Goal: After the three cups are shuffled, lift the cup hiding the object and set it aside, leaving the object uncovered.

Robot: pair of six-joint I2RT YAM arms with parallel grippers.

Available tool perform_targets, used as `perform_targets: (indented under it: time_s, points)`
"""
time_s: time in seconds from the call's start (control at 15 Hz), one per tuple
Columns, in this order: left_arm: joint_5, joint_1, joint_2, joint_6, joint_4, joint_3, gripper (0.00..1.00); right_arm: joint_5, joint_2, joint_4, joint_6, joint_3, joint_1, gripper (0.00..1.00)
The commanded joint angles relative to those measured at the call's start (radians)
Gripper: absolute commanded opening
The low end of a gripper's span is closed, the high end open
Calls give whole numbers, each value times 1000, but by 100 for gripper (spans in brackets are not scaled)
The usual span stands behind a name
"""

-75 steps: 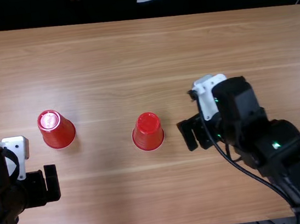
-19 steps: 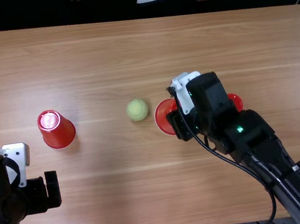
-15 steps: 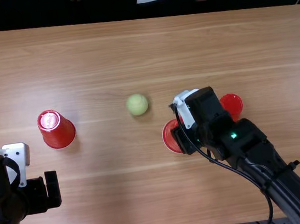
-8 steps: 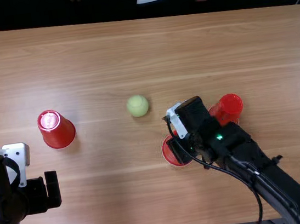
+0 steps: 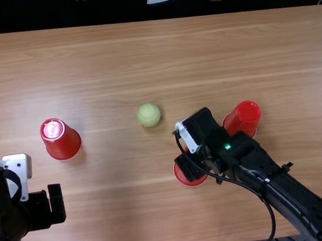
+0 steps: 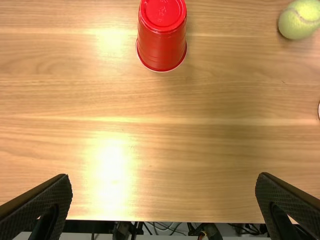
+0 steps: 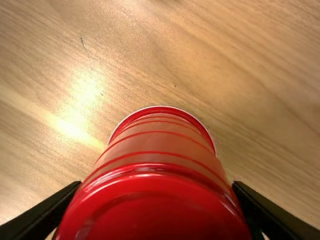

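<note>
Right pincer point(image 5: 186, 167) is clamped on 1 inverted red cup point(image 7: 160, 165). The uncovered tennis ball point(image 5: 148, 114) lies on the worktop point(image 5: 140, 52), apart from this pincer, farther and leftward. Left pincer point(image 6: 161, 177) is spread apart, holding nothing.

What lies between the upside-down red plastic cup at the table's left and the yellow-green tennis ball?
Nothing: in the top view, bare wooden table runs from the upside-down red plastic cup to the yellow-green tennis ball.

Top cam: steep down on table point(image 5: 140, 52). Left wrist: wide, shares left cup point(image 6: 162, 32), ball point(image 6: 299, 19). Right wrist: tight on near cup point(image 7: 160, 175).
</note>
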Motion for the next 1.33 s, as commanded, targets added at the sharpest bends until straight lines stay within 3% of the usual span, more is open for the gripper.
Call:
perform_targets:
  time_s: [0.0, 0.4, 0.73, 0.87, 1.27]
  points:
    - [3, -4, -12, -11, 0, -16, 100, 2, -10, 1, 9, -8, 13, 100]
    - [3, -4, -13, -11, 4, -19, 100, 4, -120, 2, 9, 130, -10, 100]
    - [5, -4, -13, -7, 20, -41, 100, 8, -304, -12, -6, 139, -180, 100]
    - [8, -4, -13, -2, 22, -49, 100, 30, -395, -23, -10, 133, -263, 100]
    - [19, -4, -33, -2, 22, -69, 100, 39, -643, -244, -8, 77, -413, 100]
